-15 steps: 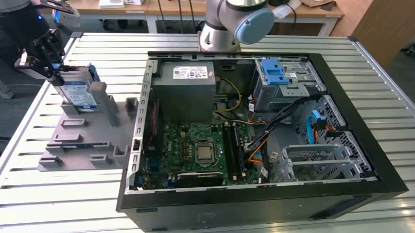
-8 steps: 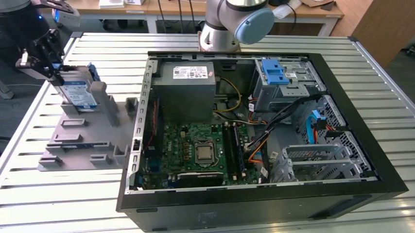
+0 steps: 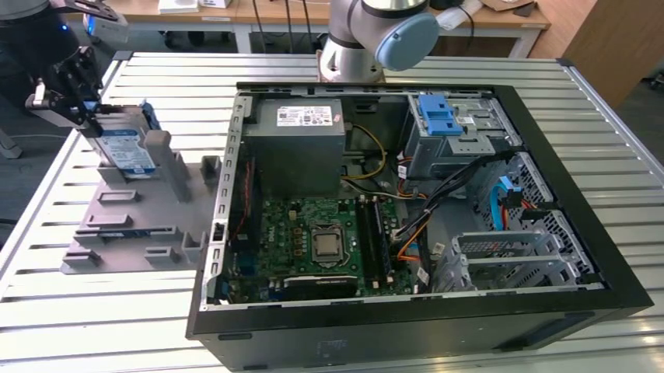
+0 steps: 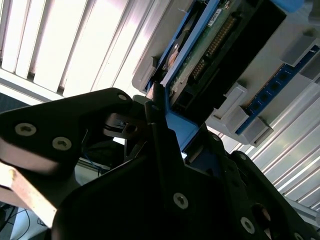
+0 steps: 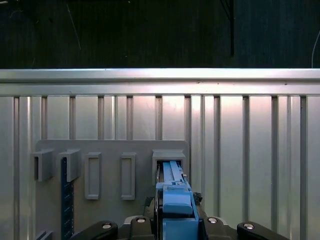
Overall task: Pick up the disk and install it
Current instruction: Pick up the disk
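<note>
Black fingers (image 4: 160,131) loom nearest the lens in the second wrist view, closed on the blue-bracketed edge of the disk (image 4: 200,55), which stands on edge in a slot of the grey holder block (image 3: 135,221) at the exterior view's left, its far end seated in that slot in the first wrist view. The hold takes only a narrow strip of plastic bracket, so the drive could, by the look of it, pivot or slip in the grip once it bears its own weight; a pull out of line with the slot might bind the bracket and drag the block across the ribbed aluminium desk (image 3: 104,326). The open computer case (image 3: 415,334) lies close beside the block at the exterior view's right, its blue-latched drive cage (image 3: 449,124) in the far corner beside loose cables (image 3: 472,167) that could snag. Beyond the desk are wooden worktops (image 3: 280,9) and a dark floor (image 5: 150,30)
</note>
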Robot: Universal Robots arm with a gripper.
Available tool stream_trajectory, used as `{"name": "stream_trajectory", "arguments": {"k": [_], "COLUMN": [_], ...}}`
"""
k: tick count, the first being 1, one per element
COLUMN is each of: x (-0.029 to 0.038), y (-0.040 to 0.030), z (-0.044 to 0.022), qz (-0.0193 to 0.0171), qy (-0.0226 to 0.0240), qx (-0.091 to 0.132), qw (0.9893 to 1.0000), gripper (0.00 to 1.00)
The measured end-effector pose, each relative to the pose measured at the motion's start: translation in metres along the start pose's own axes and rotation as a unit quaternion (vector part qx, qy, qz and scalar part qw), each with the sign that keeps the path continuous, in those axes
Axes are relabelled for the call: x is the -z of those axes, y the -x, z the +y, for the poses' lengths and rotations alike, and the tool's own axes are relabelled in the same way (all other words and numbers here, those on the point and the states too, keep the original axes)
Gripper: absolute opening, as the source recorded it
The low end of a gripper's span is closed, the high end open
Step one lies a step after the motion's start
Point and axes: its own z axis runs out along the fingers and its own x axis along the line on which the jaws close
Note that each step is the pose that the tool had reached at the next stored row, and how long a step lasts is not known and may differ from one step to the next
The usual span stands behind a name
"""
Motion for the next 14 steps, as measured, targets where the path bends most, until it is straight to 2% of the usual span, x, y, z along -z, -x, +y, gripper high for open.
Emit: {"name": "stream_trajectory", "arguments": {"k": [2,3,9,11,12,14], "x": [0.0,0.0,0.0,0.0001,0.0001,0.0001], "y": [0.0,0.0,0.0,0.0,0.0,0.0], "z": [0.0,0.0,0.0,0.0,0.0,0.0], "qz": [0.0,0.0,0.0,0.0001,0.0,0.0], "qy": [0.0,0.0,0.0,0.0001,0.0001,0.0], "qx": [0.0,0.0,0.001,0.001,0.001,0.001], "qw": [1.0,1.0,1.0,1.0,1.0,1.0], "gripper": [0.38,0.45,0.45,0.43,0.36,0.36]}}
